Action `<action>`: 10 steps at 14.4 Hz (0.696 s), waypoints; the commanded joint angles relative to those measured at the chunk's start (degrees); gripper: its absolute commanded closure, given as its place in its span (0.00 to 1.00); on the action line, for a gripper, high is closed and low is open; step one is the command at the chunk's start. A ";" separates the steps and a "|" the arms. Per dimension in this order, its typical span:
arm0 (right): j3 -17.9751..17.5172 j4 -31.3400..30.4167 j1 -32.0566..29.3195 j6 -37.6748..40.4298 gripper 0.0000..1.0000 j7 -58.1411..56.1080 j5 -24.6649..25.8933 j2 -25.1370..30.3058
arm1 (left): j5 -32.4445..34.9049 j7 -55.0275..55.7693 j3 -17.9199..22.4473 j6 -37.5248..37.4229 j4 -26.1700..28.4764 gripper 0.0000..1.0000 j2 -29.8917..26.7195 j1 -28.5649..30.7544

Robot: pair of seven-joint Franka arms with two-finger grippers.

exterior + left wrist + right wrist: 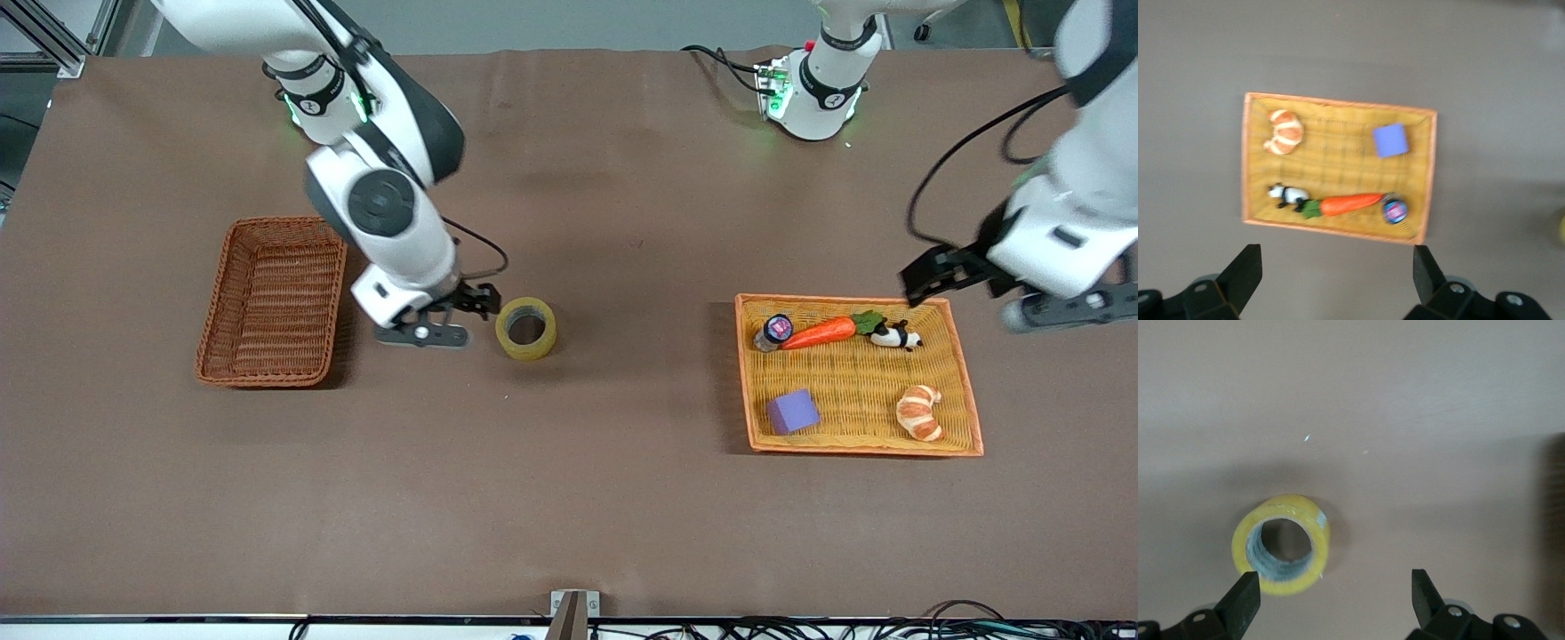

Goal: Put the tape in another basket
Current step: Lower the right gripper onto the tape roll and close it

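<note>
On the brown table, the yellowish ring-shaped tape roll [525,328] lies between the reddish-brown wicker basket [272,303] and the shallow orange-yellow woven tray [857,375]. Just beside the roll hangs the right gripper [1331,597], fingers spread and holding nothing. The left gripper [1337,275], also spread and empty, waits over the tray's edge.

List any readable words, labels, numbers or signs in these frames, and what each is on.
None can be read.
Small round-topped item in the orange-yellow tray: a pink and blue pattern, too small to read.
Arm joints near the bases: small dark marks, not legible.
Tape and basket: no print visible.
</note>
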State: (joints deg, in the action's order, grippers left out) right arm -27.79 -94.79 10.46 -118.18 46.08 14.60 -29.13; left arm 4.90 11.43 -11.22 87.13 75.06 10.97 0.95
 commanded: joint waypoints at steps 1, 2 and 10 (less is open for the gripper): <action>-0.68 -4.41 1.23 -7.90 0.00 4.54 5.77 -3.21 | -1.29 -6.50 -0.73 -0.21 7.18 0.00 -6.47 3.34; -0.68 -6.70 1.41 -11.33 0.00 4.81 7.09 -4.00 | -1.65 -7.21 -0.65 -0.12 9.55 0.00 -8.58 3.53; -0.68 -9.54 1.58 -19.18 0.00 7.44 15.98 -9.80 | -3.06 -8.01 -0.65 0.58 16.86 0.00 -14.39 4.58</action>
State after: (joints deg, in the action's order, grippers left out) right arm -27.85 -103.47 12.59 -134.95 50.52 27.71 -38.08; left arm 2.97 4.57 -11.38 86.57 88.54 -0.75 4.56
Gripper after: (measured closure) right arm 0.000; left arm 0.000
